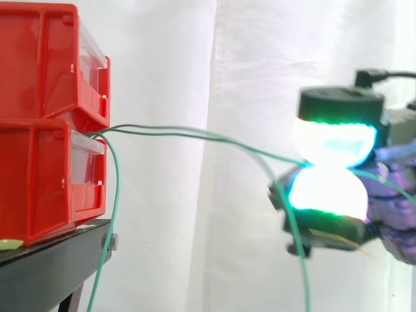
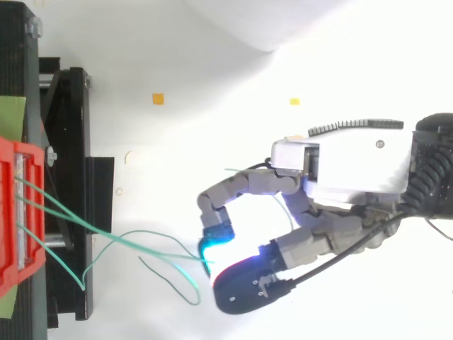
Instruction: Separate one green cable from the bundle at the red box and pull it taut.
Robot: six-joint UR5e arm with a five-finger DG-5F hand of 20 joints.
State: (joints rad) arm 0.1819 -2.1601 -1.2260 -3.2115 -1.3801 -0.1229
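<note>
Two stacked red bins [image 1: 45, 123] stand on a black stand [image 1: 45, 266] at the left. Thin green cables [image 1: 195, 133] come out between the bins. Two strands run right in a gentle arc toward my hand [image 1: 335, 140]. Two glowing pads [image 1: 328, 192] are pressed together on a green cable, well to the right of the bins. From above, the strands [image 2: 127, 241] leave the red bin [image 2: 14, 212] and one reaches the hand's [image 2: 354, 166] curled fingertips [image 2: 211, 244]. One strand [image 1: 116, 195] hangs down beside the bins, and another [image 1: 296, 234] drops below the pinch.
A white curtain is behind everything. From above, the black stand [image 2: 74, 142] juts out to the right of the bin, with a green patch [image 2: 13, 117] on it. Small orange [image 2: 158, 98] and yellow [image 2: 294, 101] marks lie on the white floor.
</note>
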